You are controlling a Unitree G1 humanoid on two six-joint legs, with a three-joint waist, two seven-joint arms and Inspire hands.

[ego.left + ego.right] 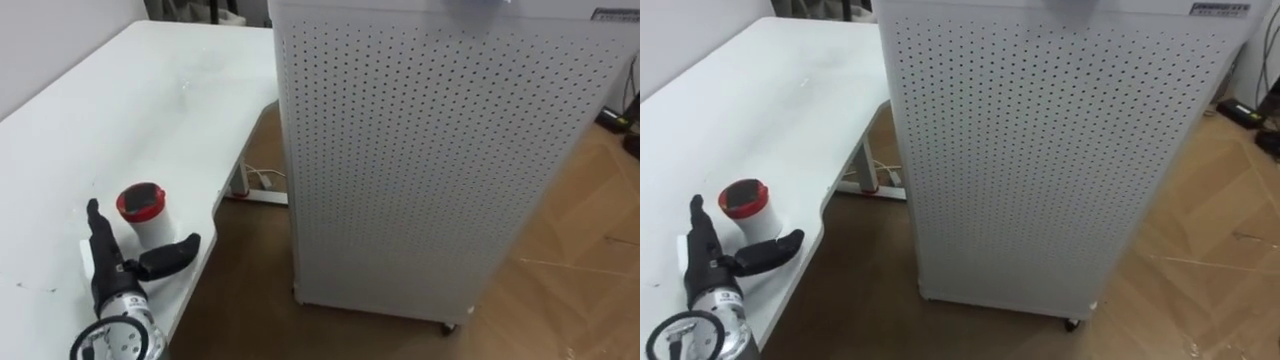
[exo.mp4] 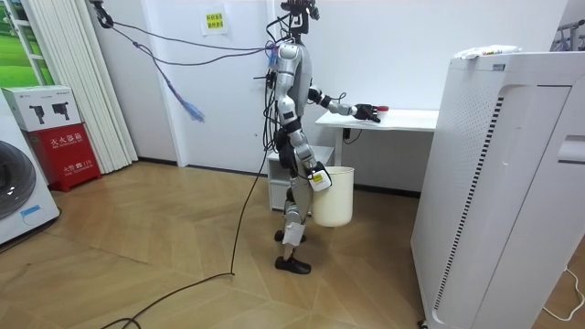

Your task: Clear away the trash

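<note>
Left hand (image 1: 118, 278) – nearest item, lying over the near edge of the white table (image 1: 150, 90). We record its fingers as straight and pointing away from the robot, the thumb spread wide to the right, nothing grasped.

Cup (image 1: 142, 212) – white, with a red top, upright on the table. It stands in the fork between the fingers and the thumb, just beyond the palm; we cannot tell whether the hand touches it.

Cabinet (image 1: 430, 160) – tall, white, its panel perforated all over. It stands on the wooden floor (image 1: 570, 250) to the right of the table, apart from it.

Right hand (image 2: 318, 179) – seen in the room view, lowered beside the robot's hip at the rim of a white bucket (image 2: 336, 199). It is holding the bucket.

Robot – stands on the floor at the table's end, with its left arm stretched out over the tabletop.
</note>
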